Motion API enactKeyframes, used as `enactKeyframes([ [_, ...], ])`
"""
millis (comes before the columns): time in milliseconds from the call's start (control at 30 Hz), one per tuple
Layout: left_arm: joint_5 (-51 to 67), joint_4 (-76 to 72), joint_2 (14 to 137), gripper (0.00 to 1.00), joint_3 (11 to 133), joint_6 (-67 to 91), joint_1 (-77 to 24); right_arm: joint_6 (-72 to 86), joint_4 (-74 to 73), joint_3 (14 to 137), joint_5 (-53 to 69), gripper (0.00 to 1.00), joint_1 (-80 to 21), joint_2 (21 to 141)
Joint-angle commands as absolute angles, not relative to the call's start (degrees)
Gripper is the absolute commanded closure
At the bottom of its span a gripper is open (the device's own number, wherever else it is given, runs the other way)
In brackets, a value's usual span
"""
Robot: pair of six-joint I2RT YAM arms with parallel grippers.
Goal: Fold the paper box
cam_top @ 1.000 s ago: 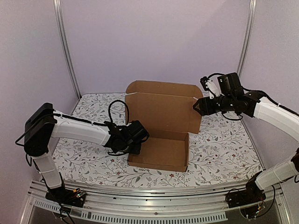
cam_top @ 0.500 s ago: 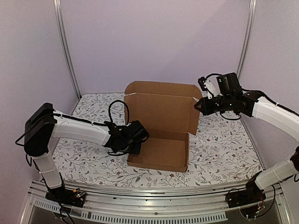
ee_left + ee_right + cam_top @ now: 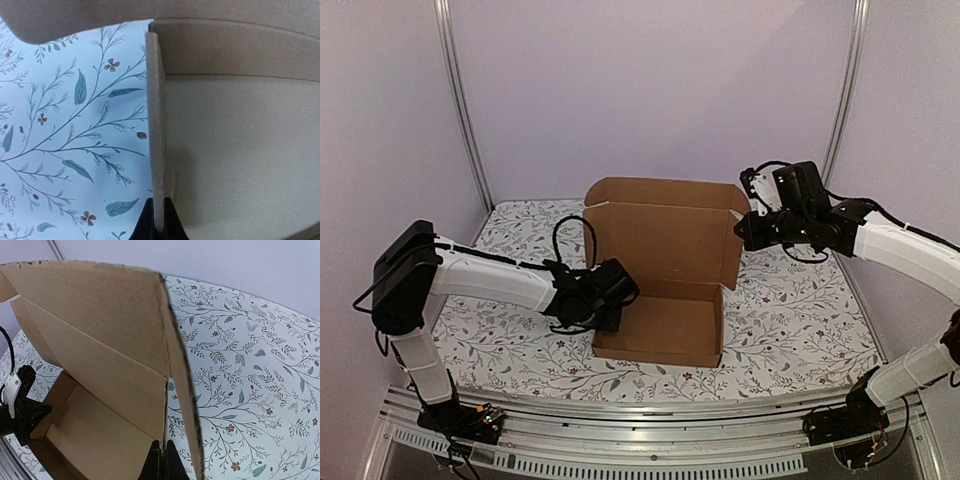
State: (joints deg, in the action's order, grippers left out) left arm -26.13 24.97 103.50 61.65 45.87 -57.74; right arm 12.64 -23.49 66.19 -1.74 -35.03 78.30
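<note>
Floral-print surface (image 3: 800, 320) holds the paper box (image 3: 665, 265); left end effector (image 3: 156, 222) pinches its side wall, right end effector (image 3: 161, 460) pinches its lid flap.

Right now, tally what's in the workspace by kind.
paper box: 1
grippers: 2 (left gripper, right gripper, each shut on a wall of the box)
floral table cover: 1
Total: 4
</note>
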Motion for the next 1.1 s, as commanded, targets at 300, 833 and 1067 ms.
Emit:
enactKeyframes([
  [300, -24.8, 28.1, 101.4, 0.61, 63.8, 42.4, -58.4, 11.9, -15.9, 60.0, -11.7, 1.0, -40.6, 74.6],
  [833, -25.7, 34.9, 83.1, 0.4, 64.2, 32.4, -54.9, 6.5, -15.2, 56.5, -12.5, 1.0, -41.8, 70.2],
  [1067, -17.4, 29.2, 73.6, 0.38, 58.9, 23.1, -43.2, 5.9, -14.7, 56.1, -10.5, 1.0, -42.0, 69.6],
])
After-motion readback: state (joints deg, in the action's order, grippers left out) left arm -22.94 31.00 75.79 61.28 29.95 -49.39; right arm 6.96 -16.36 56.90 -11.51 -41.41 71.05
